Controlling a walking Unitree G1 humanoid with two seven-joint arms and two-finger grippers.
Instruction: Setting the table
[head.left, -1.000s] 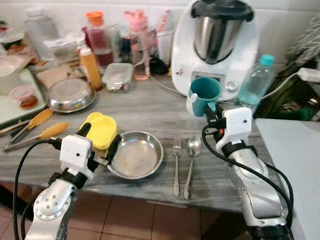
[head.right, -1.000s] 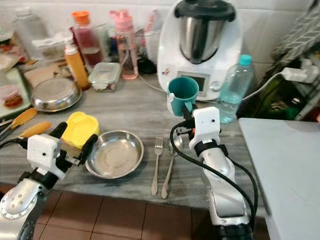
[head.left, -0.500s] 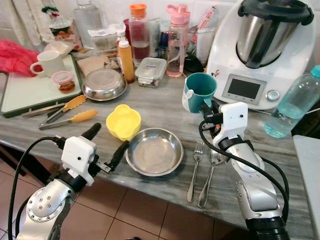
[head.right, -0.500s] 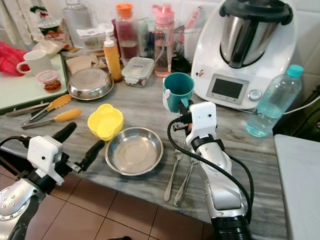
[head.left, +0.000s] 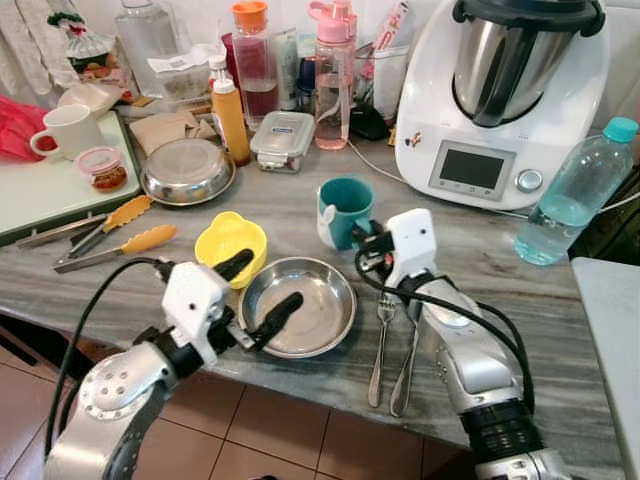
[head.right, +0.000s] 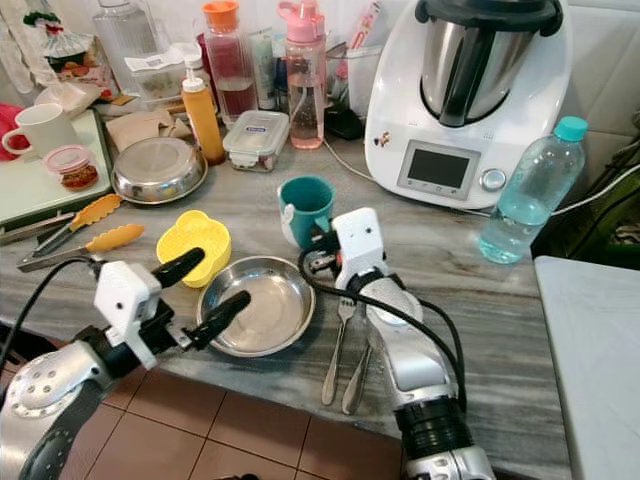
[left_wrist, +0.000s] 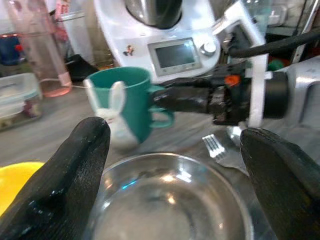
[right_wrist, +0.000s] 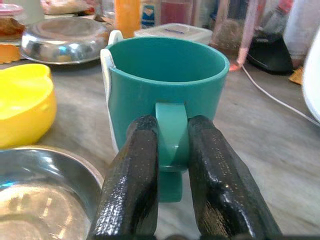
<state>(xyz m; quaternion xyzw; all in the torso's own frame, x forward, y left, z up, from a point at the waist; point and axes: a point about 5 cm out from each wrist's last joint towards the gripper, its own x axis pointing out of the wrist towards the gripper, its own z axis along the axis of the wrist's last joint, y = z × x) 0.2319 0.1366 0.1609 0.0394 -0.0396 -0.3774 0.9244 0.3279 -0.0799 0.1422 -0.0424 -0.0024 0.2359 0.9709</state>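
Grey marble-patterned table (head.left: 280, 205), contents left to right. Far left: white mug (head.left: 66, 130) on a pale tray, yellow-tipped tongs (head.left: 110, 232) at the near edge, a steel lidded dish (head.left: 186, 170) behind them. Left claw (head.left: 262, 293): fingers spread wide, holding nothing, now hanging over the near-left rim of the shallow round stainless-steel bowl (head.left: 305, 310); half a second ago it stood off the table edge, left of that bowl. Yellow plastic lobed bowl (head.left: 230, 240): just far-left of the steel bowl, almost touching it. Teal plastic mug with a white rabbit figure on its side (head.left: 343, 208): just beyond the steel bowl's far-right rim, its base down at or very near the table; a second ago it was carried clear above the surface. Right claw (right_wrist: 167, 165): closed on the mug's handle, one finger (right_wrist: 132, 170) on either side. Steel fork (head.left: 380, 335) and steel spoon (head.left: 408, 350): side by side right of the steel bowl, handles toward the near edge. Far right: white kitchen machine (head.left: 500, 90), clear water bottle (head.left: 575, 190). Judgement: the place setting lacks only the mug's release.
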